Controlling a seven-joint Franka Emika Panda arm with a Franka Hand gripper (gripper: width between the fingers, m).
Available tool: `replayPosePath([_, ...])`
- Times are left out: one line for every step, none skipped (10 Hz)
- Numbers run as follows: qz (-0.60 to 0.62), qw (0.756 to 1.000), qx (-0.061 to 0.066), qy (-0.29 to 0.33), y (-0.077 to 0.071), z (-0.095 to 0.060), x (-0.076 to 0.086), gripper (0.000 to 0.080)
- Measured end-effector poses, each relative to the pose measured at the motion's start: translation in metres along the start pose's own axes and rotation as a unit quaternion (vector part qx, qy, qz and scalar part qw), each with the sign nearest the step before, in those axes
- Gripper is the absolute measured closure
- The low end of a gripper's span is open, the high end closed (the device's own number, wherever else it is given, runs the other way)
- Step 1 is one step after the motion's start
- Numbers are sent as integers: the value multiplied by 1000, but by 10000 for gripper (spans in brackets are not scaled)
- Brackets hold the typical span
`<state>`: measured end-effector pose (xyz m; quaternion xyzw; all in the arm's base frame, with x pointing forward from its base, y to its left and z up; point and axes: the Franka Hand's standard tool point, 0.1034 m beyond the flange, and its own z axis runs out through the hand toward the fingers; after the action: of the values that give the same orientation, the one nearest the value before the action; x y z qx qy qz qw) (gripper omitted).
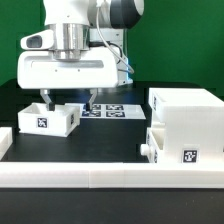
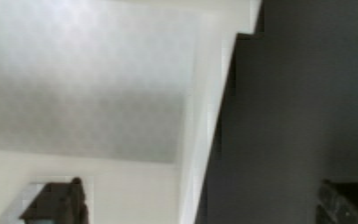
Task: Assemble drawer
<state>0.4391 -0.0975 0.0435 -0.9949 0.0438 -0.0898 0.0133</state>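
In the exterior view a small open-top white tray [image 1: 50, 119] with a square tag stands on the black table at the left. My gripper [image 1: 66, 102] hangs open just above it, one finger over the tray's inside and the other past its right wall. The wrist view shows the tray's white wall [image 2: 208, 120] running between my dark fingertips [image 2: 51, 202], with my gripper [image 2: 202, 205] holding nothing. The large boxy housing [image 1: 186, 108] stands at the right. A second tagged tray [image 1: 180, 148] with a knob sits against its front; I cannot tell whether it is inserted.
The marker board [image 1: 106, 111] lies flat behind the left tray, beside my right finger. A long low white rail [image 1: 100, 176] runs along the front, with a raised end at the left edge [image 1: 5, 142]. A green backdrop closes the back.
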Motion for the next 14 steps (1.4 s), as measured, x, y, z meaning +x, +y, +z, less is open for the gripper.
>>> replayPosePath([1,1000,1,-2,0,1,-1,150])
replayPosePath([12,1000,3,-16,5,5,-9,150])
replayPosePath([15,1000,-1,-14,7,10,-16,150])
replayPosePath([14,1000,-3,-13,6,15,-22,150])
replayPosePath([13,1000,-5,-13,6,18,-26,150])
replayPosePath([19,1000,-8,-10,14,24,-32,150])
replayPosePath([21,1000,-9,-11,14,29,-36,150])
replayPosePath([20,1000,-11,-7,15,31,-38,150])
replayPosePath([19,1000,-14,-2,15,32,-39,150])
replayPosePath([17,1000,-13,-3,12,33,-40,242])
replayPosePath([15,1000,-13,-3,10,33,-40,423])
replayPosePath([13,1000,-13,-3,8,33,-39,423])
replayPosePath([9,1000,-12,-3,5,33,-39,560])
replayPosePath([5,1000,-11,-3,1,33,-38,728])
